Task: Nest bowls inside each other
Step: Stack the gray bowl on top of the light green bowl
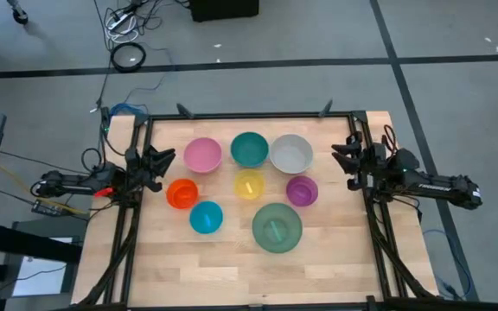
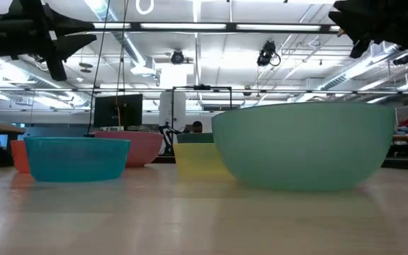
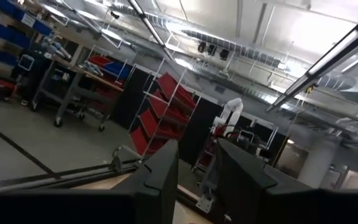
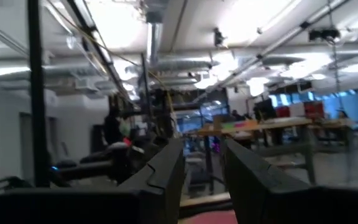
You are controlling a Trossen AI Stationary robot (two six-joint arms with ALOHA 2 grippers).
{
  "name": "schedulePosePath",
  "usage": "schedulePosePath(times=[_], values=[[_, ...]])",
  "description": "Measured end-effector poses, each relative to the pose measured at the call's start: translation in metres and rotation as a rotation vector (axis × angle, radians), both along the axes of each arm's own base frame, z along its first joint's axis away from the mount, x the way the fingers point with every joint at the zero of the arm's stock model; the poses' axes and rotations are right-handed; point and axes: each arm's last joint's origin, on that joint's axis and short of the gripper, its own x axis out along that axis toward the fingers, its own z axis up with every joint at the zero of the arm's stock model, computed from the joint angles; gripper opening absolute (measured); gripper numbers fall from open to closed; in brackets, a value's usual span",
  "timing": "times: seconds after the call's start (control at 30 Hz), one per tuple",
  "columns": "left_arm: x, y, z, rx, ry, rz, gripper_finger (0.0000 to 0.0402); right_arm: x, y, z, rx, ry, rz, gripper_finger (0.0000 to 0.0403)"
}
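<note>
Several bowls stand apart on their bases on the wooden table (image 1: 232, 268). Pink (image 1: 203, 155), teal (image 1: 249, 149) and white-grey (image 1: 291, 153) form the far row. Orange (image 1: 182, 193), yellow (image 1: 249, 185) and purple (image 1: 302, 191) sit in the middle. Light blue (image 1: 206, 217) and the large green bowl (image 1: 277, 228) are nearest. My left gripper (image 1: 164, 160) hovers open at the table's left edge, beside the pink bowl. My right gripper (image 1: 342, 160) hovers open at the right edge, beside the white-grey bowl. Both wrist views look out across the room, with nothing between the fingers (image 3: 197, 146) (image 4: 204, 142).
A black frame (image 1: 249, 115) runs along the table's far, left and right edges. Bare wood lies along the near edge in front of the green bowl (image 2: 303, 145) and the light blue bowl (image 2: 76, 157). Cables lie on the floor beyond the far left corner.
</note>
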Motion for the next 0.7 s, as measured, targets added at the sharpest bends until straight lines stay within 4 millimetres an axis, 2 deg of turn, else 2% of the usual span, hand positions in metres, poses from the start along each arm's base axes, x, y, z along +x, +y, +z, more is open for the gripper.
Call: schedulePosePath(times=[0.07, 0.13, 0.2, 0.33, 0.43, 0.57, 0.7], values=[[-0.001, -0.001, 0.008, 0.073, 0.018, -0.024, 0.0117, 0.003, -0.001, 0.009, 0.013, 0.025, -0.020, 0.0101], [-0.004, -0.003, 0.028, 0.132, 0.035, -0.056, 0.0117, 0.007, -0.002, 0.024, 0.027, 0.086, -0.030, 0.0096], [-0.005, -0.003, 0.050, 0.183, 0.126, -0.040, 0.0117, 0.014, -0.005, 0.045, 0.052, 0.194, -0.069, 0.0091], [0.006, -0.002, 0.085, 0.226, 0.508, 0.024, 0.0117, 0.036, -0.011, 0.082, 0.114, 0.511, -0.160, 0.0079], [0.020, -0.003, 0.109, 0.244, 0.798, 0.017, 0.0117, 0.059, -0.015, 0.100, 0.168, 0.770, -0.243, 0.0073], [0.044, -0.005, 0.131, 0.234, 1.051, -0.004, 0.0118, 0.087, -0.018, 0.107, 0.253, 1.079, -0.366, 0.0067], [0.062, -0.008, 0.136, 0.252, 1.219, -0.063, 0.0124, 0.110, -0.013, 0.103, 0.277, 1.274, -0.388, 0.0064]])
